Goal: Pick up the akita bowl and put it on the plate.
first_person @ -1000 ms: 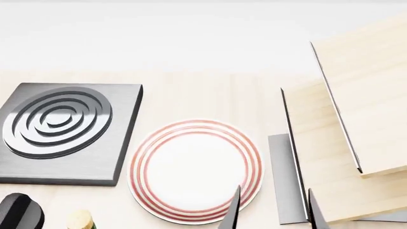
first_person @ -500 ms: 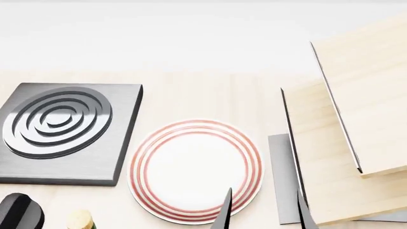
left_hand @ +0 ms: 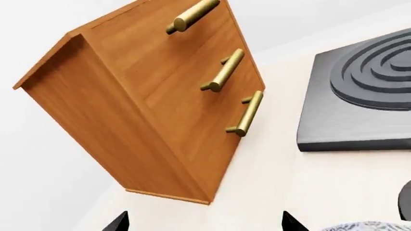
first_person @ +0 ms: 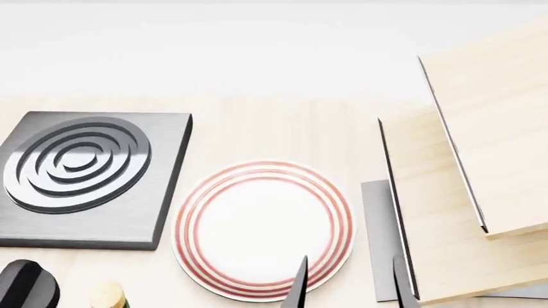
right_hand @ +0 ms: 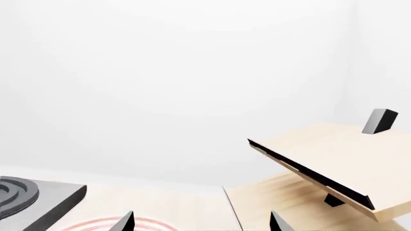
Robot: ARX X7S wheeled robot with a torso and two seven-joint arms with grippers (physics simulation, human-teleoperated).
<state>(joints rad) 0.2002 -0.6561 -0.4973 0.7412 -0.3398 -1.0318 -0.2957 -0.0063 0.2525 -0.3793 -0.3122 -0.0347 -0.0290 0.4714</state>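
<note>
Though mostly cropped, akita bowl (left_hand: 366, 226) barely peeking in at lower right of left wrist view. Plate (first_person: 264, 230) lower centre of head view, bare. Right pincer (first_person: 347, 285) spread, over plate's right edge. Left pincer (left_hand: 204, 222) spread too.

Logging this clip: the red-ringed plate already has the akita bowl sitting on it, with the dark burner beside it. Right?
Not quite. In the head view the plate is bare, with no bowl on it. The burner does sit beside it, as you say.
</note>
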